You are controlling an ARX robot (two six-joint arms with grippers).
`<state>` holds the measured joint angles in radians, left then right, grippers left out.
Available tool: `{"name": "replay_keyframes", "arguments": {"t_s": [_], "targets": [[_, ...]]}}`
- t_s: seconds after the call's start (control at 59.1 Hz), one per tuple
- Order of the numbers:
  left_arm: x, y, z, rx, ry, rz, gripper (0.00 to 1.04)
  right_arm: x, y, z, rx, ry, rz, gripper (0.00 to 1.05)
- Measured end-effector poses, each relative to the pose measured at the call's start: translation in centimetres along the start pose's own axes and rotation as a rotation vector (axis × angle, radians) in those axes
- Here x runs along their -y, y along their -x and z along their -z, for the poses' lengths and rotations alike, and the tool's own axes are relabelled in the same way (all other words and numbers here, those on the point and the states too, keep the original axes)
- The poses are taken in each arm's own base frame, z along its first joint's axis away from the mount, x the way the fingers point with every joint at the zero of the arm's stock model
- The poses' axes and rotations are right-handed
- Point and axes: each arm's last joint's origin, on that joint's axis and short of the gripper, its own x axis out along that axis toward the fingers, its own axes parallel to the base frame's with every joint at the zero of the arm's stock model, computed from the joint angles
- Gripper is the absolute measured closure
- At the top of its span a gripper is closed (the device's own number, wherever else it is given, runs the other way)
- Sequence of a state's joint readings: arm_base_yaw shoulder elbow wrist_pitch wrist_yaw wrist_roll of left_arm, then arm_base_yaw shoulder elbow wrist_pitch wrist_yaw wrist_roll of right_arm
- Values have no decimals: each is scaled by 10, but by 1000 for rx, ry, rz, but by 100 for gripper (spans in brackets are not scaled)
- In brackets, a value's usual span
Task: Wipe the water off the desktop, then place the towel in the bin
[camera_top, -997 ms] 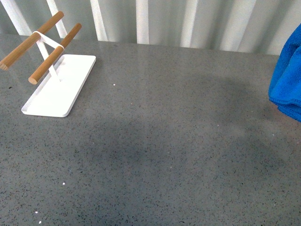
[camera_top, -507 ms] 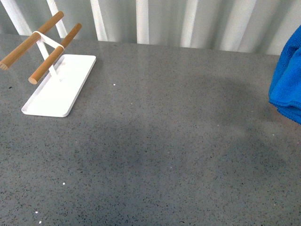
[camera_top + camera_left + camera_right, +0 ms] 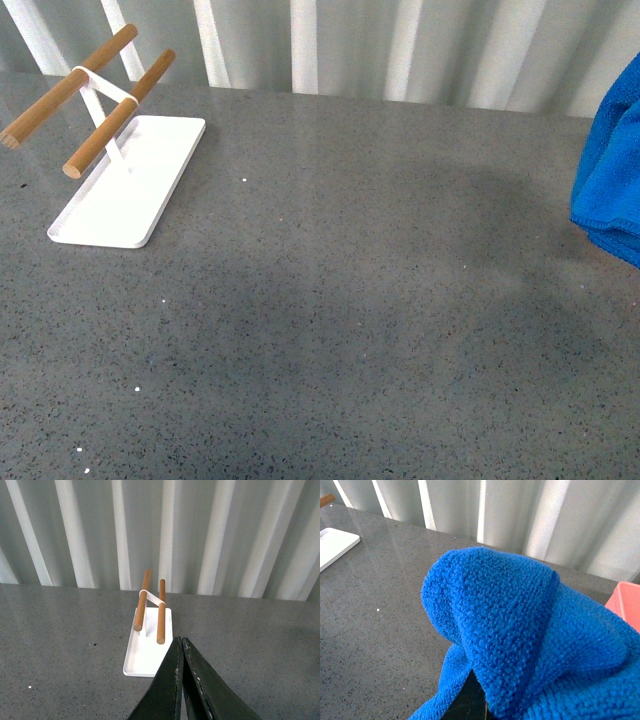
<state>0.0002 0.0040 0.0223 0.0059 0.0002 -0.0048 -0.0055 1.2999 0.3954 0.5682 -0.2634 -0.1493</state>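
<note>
The bright blue towel (image 3: 612,170) hangs at the far right edge of the front view, above the dark grey desktop (image 3: 350,300). In the right wrist view the towel (image 3: 520,630) fills most of the picture and drapes over my right gripper (image 3: 470,700), which is shut on it; only a dark bit of the gripper shows under the cloth. A corner of the salmon-pink bin (image 3: 626,605) shows beside the towel. My left gripper (image 3: 181,642) is shut and empty, held above the desktop (image 3: 60,640). I see no water on the desktop.
A flat white tray (image 3: 125,185) with two wooden bars (image 3: 115,110) stands at the back left; it also shows in the left wrist view (image 3: 147,647) just past my left gripper. A ribbed pale wall (image 3: 350,40) runs along the desktop's far edge.
The towel has shifted very slightly to the left and down at the edge of the front view. Nothing else has moved.
</note>
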Motion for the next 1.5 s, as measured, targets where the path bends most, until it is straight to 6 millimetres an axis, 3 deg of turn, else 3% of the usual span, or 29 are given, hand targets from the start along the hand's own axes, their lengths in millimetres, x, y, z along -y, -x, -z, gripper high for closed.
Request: {"name": "replay_keyframes", "arguments": {"t_s": [0.152,0.338,0.727,1.082,1.505], "targets": [[0,0,0,-4,1,0,100,-1,-5,-1,-20,-5,8,99],[0,0,0,-4,0,0,66,7,-34,8,-172,-84,56,99],[0,0,0,-5,0,0,6,-2,-86,58,-499,-127,13,99],[0,0,0,-5,-1,0,7,-4,-106,101,-604,-145,6,99],[0,0,0,-5,0,0,7,12,-107,109,-585,-167,19,99]]}}
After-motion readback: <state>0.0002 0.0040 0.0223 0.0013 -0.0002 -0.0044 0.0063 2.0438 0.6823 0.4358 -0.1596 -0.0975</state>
